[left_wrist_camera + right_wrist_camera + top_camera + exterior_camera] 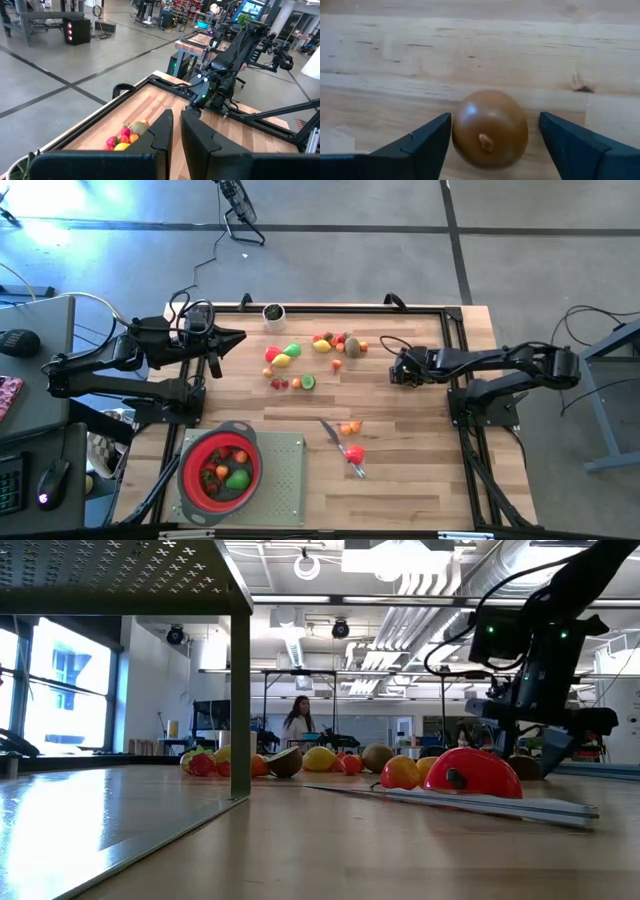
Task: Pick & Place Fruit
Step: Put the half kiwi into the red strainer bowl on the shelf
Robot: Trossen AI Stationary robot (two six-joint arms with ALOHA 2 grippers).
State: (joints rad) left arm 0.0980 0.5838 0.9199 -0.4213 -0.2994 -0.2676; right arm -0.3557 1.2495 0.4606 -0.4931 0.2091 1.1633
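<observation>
A round brown fruit [489, 131] with a small stem stub lies on the wooden table. My right gripper [495, 116] points steeply down over it, open, one finger on each side. In the high view this gripper [398, 371] is right of the fruit cluster [336, 343] and hides the brown fruit. More fruit [284, 356] lies farther left. My left gripper [238, 337] hangs level and shut above the table's far left, holding nothing. The red strainer [192, 470] at the near left holds a few fruits [232, 471]. My right gripper straddles the brown fruit from above. One finger [432, 137] stands right against the fruit's side [457, 131]; whether it touches, I cannot tell. The other finger [565, 135] stands clear of it. The fruit rests on the table.
A slim grey knife [333, 436] lies near the table's middle, with a red fruit [354, 453] and small orange ones [347, 428] beside it. The strainer sits on a pale green perforated board [285, 472]. A small pot [272, 312] stands at the far edge.
</observation>
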